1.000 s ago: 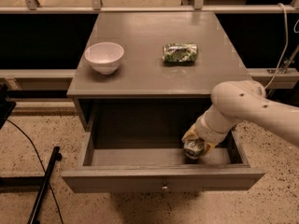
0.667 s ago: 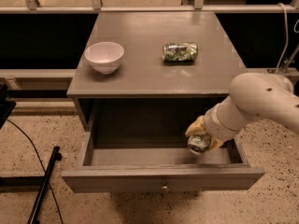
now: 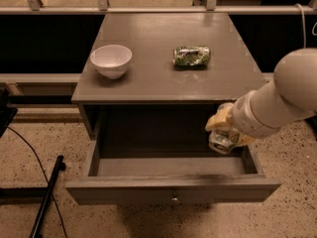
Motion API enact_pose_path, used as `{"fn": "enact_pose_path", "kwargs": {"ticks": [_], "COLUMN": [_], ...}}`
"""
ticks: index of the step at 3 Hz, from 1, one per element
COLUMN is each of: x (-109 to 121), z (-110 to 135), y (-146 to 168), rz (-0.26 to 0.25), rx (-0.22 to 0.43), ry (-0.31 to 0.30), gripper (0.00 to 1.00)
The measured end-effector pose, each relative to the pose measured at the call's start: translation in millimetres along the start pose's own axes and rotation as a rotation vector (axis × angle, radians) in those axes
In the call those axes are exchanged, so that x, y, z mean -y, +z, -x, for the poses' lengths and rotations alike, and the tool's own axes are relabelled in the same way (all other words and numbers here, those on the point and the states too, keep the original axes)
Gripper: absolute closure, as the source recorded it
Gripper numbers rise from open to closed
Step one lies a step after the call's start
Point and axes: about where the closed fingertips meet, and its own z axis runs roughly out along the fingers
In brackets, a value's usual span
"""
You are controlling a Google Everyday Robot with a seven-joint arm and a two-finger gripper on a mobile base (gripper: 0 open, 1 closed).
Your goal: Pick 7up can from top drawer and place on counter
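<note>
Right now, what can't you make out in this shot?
All from the camera view:
- 7up can: label mostly hidden by the tool shut on it above the top drawer, right side; only a silver end shows.
- Drawer rear: in shadow under the counter.
- Arm: cut off by the right edge.
- Green-and-white item on the counter: print too blurred to read.

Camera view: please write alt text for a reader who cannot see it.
The robot's tool grips a 7up can at the right side of the open top drawer, just below the counter edge. On the counter sit a white bowl at left and a green can on its side toward the right.
</note>
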Motion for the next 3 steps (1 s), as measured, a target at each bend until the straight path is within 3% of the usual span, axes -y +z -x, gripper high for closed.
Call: {"fn": "enact_pose_path", "kwargs": {"ticks": [1,2,3], "x": [8,32,49], "z": [-26,-78,-113], "y": [-33,-65,-74], "rz": [0.051,0.119,0.145], "rx": [-0.035,-0.054,-0.042], "ry": [-0.008,-0.009,-0.007], "gripper": [0.65,0.66,0.66]}}
